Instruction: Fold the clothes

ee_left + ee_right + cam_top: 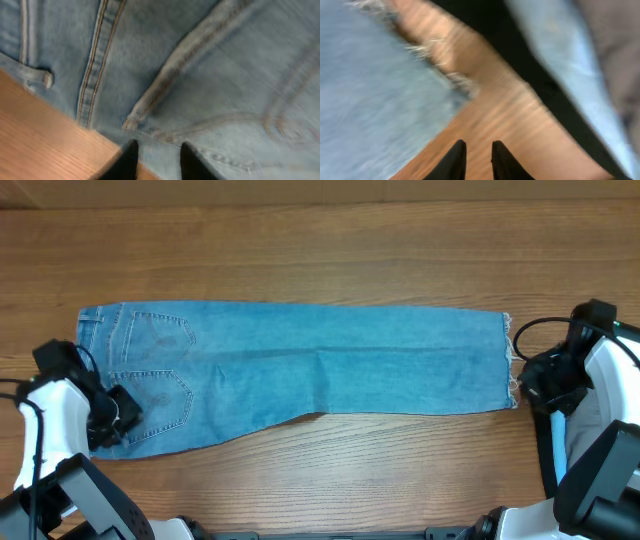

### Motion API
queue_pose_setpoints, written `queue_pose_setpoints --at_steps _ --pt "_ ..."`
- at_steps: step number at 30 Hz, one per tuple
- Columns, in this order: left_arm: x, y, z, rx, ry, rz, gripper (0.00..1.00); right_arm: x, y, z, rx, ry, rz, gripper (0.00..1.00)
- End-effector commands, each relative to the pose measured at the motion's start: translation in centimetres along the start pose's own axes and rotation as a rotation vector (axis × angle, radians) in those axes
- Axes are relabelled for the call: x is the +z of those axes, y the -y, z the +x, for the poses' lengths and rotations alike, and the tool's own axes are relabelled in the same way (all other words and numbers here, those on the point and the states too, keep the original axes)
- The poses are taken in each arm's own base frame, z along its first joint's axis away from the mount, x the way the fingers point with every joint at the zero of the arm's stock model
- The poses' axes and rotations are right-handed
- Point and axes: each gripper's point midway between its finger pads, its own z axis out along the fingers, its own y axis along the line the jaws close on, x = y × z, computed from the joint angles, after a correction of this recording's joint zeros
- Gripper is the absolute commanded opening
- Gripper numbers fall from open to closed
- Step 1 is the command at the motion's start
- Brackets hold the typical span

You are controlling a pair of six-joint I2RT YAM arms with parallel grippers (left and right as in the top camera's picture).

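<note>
1. The wooden table (320,240) fills the overhead view. A black-rimmed bin shows at the right edge, with light blue and grey cloth in it.
2. The jeans (330,370) lie flat across the middle of the table, one leg on top of the other. The waist is at the left and the legs run right.
3. My read is that the denim is fairly heavy and floppy, with stiff seams. It should drape and drag rather than slip, and it's in no way fragile. Good holds look to be the waist corner and the hem corner, lifted together.
4. The left gripper (159,147) hovers at the waist edge by the lower back pocket (165,395). Its tips are a little apart with denim between them, but I cannot tell whether the cloth is pinched.
5. The right gripper (478,145) sits just off the frayed hems (510,370). There is a narrow gap between its tips, bare wood shows through it, and nothing is held.
</note>
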Motion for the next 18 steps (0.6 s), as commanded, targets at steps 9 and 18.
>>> queue_pose_setpoints --at_steps 9,18 --pt "8.1 -2.9 1.2 -0.175 -0.003 -0.054 0.04 -1.5 -4.5 0.1 -0.147 -0.002 -0.259 0.23" --pt "8.6 -12.0 4.1 -0.658 -0.157 -0.068 0.04 -1.6 -5.1 -0.6 -0.151 0.028 -0.285 0.29"
